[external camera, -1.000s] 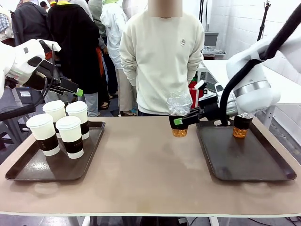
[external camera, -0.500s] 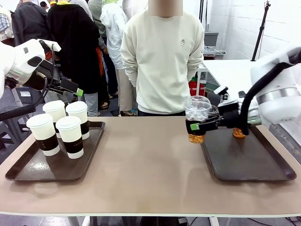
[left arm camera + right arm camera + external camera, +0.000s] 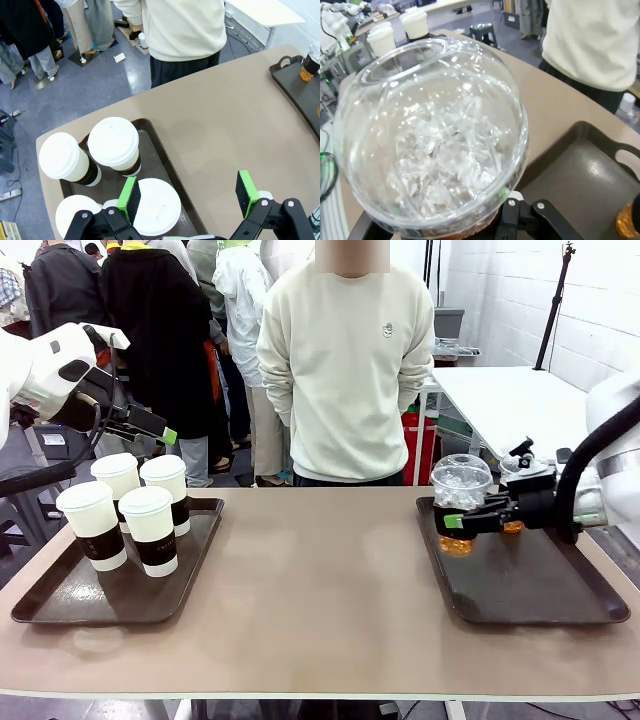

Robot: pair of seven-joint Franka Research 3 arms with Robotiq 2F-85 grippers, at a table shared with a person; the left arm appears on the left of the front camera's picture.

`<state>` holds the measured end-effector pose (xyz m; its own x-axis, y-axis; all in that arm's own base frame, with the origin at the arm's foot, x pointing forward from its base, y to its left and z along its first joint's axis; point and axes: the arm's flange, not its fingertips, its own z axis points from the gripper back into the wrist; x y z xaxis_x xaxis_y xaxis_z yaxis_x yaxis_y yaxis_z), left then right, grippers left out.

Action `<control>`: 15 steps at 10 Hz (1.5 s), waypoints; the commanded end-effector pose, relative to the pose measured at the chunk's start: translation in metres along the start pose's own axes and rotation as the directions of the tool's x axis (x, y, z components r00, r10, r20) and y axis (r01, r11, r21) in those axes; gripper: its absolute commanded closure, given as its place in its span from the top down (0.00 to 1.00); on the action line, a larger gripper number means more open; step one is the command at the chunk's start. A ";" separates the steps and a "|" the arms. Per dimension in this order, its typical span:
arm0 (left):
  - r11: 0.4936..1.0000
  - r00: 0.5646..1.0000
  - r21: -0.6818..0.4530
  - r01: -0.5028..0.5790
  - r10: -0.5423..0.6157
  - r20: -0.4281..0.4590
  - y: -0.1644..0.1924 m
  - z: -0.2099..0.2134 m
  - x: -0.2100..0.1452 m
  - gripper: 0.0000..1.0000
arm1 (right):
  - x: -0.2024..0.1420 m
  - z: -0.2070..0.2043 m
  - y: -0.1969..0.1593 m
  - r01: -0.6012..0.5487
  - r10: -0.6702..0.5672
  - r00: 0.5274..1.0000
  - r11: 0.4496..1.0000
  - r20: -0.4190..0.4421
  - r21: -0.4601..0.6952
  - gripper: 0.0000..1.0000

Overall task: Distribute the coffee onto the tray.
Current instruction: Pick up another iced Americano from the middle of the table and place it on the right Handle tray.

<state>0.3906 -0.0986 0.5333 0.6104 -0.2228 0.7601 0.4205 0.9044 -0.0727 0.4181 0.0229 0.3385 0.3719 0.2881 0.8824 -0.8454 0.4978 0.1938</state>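
Held cup: your right claw (image 3: 452,521) is clenched on a clear dome-lidded cup (image 3: 459,502) of amber drink, at the far-left corner of the right tray (image 3: 530,590). You cannot tell whether it touches the tray.
Dome lid: in the right wrist view the lid (image 3: 432,135) sits close to the camera, with ice showing inside.
Second clear cup: it (image 3: 512,525) is mostly hidden behind your right claw, farther back on that tray.
Paper cups: four white lidded cups (image 3: 148,528) with brown sleeves stand clustered on the left tray (image 3: 60,612).
Left claw: yours (image 3: 187,197) hangs released above those cups, holding nothing.
Person: stands (image 3: 345,360) at the tabletop's (image 3: 310,590) far edge.
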 end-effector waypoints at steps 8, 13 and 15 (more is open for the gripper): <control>1.000 1.000 -0.002 -0.011 0.011 -0.003 0.001 0.000 0.000 1.00 | -0.044 -0.016 -0.039 -0.051 0.064 0.990 0.994 0.125 -0.101 0.54; 1.000 1.000 -0.002 -0.011 0.011 -0.003 0.001 0.000 0.000 1.00 | -0.049 -0.021 -0.060 -0.003 0.018 0.990 0.994 0.139 -0.109 0.54; 1.000 1.000 -0.002 -0.011 0.011 -0.003 0.001 0.000 0.000 1.00 | -0.051 -0.022 -0.063 0.018 -0.002 0.990 0.994 0.144 -0.105 0.54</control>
<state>0.3906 -0.0986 0.5333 0.6104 -0.2228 0.7601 0.4206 0.9043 -0.0727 0.4541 -0.0078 0.2704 0.3312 0.2197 0.9176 -0.8057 0.5719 0.1539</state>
